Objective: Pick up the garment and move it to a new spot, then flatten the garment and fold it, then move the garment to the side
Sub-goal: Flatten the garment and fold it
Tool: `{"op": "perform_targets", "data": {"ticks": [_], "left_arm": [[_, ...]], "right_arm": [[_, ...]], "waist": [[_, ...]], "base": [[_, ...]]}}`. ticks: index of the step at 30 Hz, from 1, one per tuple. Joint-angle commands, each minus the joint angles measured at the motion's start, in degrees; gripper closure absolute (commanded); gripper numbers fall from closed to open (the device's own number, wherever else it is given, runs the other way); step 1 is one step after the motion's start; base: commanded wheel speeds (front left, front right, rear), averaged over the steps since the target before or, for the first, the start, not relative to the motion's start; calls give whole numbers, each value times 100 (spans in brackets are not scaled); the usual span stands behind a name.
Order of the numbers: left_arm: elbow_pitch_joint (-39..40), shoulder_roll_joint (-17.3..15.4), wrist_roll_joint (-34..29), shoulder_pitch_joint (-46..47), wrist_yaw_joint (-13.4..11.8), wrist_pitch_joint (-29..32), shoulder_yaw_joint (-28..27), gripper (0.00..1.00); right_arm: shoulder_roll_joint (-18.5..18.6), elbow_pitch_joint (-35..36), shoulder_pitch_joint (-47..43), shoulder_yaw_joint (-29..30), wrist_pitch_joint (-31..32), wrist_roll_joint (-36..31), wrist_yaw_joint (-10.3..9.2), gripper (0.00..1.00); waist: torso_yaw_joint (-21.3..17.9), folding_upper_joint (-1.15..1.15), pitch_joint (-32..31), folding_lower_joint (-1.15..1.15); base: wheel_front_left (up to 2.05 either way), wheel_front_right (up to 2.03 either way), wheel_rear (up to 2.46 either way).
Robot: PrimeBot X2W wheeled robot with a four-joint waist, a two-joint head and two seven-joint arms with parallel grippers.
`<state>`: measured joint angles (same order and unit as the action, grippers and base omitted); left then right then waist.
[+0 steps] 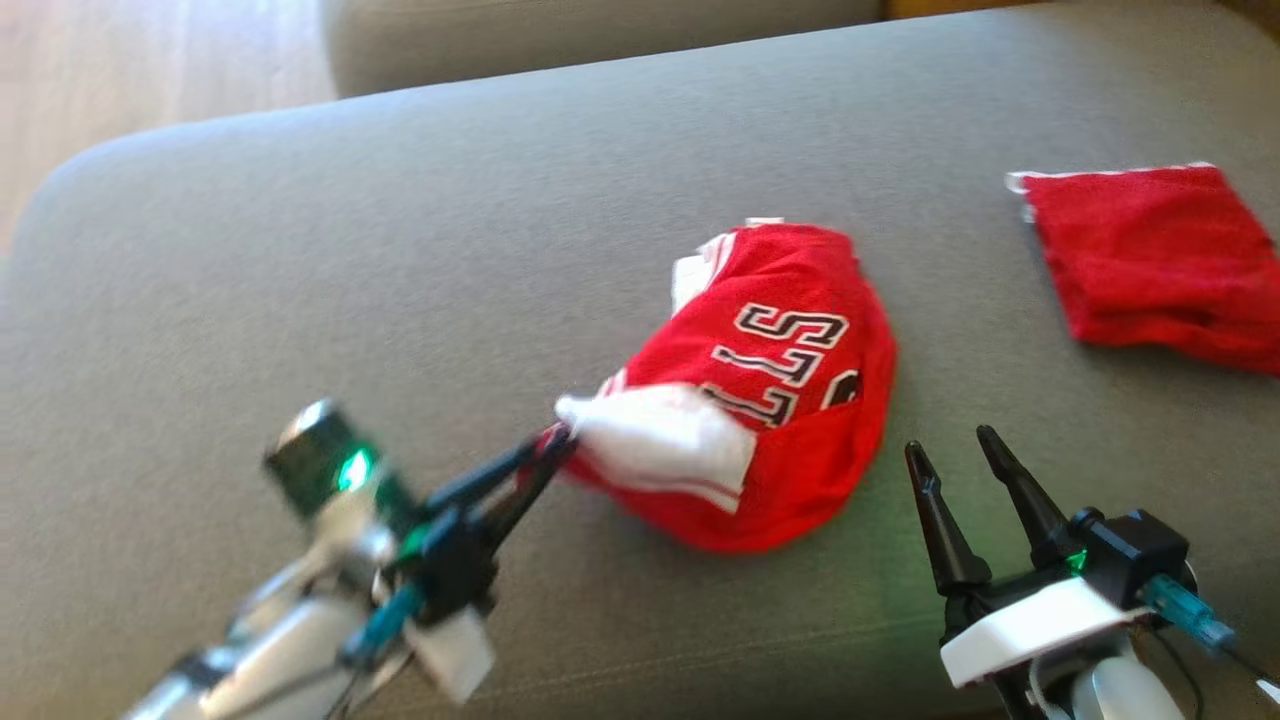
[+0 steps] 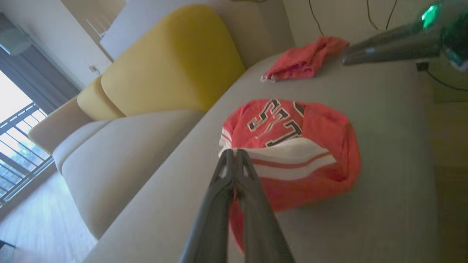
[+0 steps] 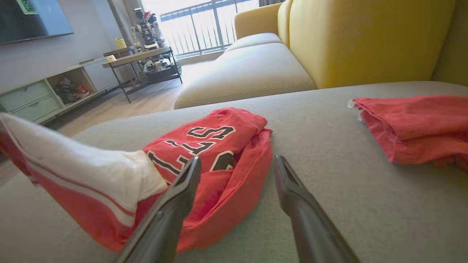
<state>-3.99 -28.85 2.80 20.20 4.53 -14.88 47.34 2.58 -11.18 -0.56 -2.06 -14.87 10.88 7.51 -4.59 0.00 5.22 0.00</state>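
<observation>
A crumpled red jersey (image 1: 800, 440) with black-and-white lettering lies near the middle of a grey sofa seat (image 1: 350, 250). Its white-striped edge is pinched between the closed fingers of the robot's left gripper (image 1: 560, 442). That edge is drawn out toward the robot's left and raised off the seat, while the rest of the jersey sits in a rounded heap on the fabric. In the left wrist view, the two dark fingers meet at the tip on the white band (image 2: 289, 157), with the lettering just beyond.

The right gripper (image 1: 948, 441) hovers just beside the heap on its right side, with fingers spread wide and nothing between them. In the right wrist view, one finger (image 3: 175, 204) overlaps the jersey's near edge, but whether it touches cannot be told.

A second red cloth (image 1: 1150, 260) lies flat, well apart from the jersey, at the far right of the seat. A yellow cushion (image 3: 365, 40) stands behind the seat.
</observation>
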Motion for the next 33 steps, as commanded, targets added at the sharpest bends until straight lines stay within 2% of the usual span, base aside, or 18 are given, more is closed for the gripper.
{"op": "perform_targets", "data": {"ticks": [1, 5, 6, 12, 15, 18, 19, 20, 21, 29, 33], "left_arm": [[151, -303, -138, 258, -185, -12, -290, 100], [-19, -703, -322, -40, -620, -12, -472, 100], [-19, -703, -322, -40, -620, -12, -472, 100], [-116, -1148, -340, -250, -1546, -12, -1117, 100], [-121, -1210, -275, -464, -2033, -12, -1397, 100], [-176, -1023, 40, -772, -2429, -12, -1671, 100], [-167, -924, 156, -871, -2527, -12, -1748, 69], [-171, -809, 279, -964, -2610, -12, -1827, 11], [-158, -686, 388, -1041, -2677, -12, -1900, 0], [282, 142, 620, -1472, -3104, -12, -2371, 0], [691, 446, 476, -1656, -3177, -12, -2485, 0]], "right_arm": [[30, 208, 135, -96, -13, -70, -2, 0], [30, 196, 134, -105, -13, -130, -2, 0], [30, 196, 134, -105, -13, -130, -2, 0], [30, 117, 123, -175, -13, -172, -2, 0], [30, 81, 125, -193, -13, -179, -2, 0], [30, -1, 156, -293, -13, -165, -2, 0], [30, -40, 176, -339, -13, -155, -2, 0], [30, -86, 198, -385, -13, -147, -2, 0], [30, -137, 218, -420, -13, -145, -2, 0], [30, -581, 398, -269, -13, 86, -2, 0], [30, -968, 720, -47, -13, 81, -2, 0]], "waist": [[185, 0, 82, 0], [291, 0, 80, 0], [291, 0, 80, 0], [266, 0, 33, 0], [235, 0, 49, 0], [208, 0, 74, 0], [207, 0, 85, 0], [210, 0, 96, 0], [223, 0, 109, 0], [445, 0, 164, 0], [545, 0, 195, 0]], "base": [[0, 0, 0], [0, 0, 0], [0, 0, 0], [0, 0, 0], [0, 0, 0], [0, 0, 0], [0, 0, 0], [0, 0, 0], [0, 0, 0], [0, 0, 0], [0, 0, 0]]}}
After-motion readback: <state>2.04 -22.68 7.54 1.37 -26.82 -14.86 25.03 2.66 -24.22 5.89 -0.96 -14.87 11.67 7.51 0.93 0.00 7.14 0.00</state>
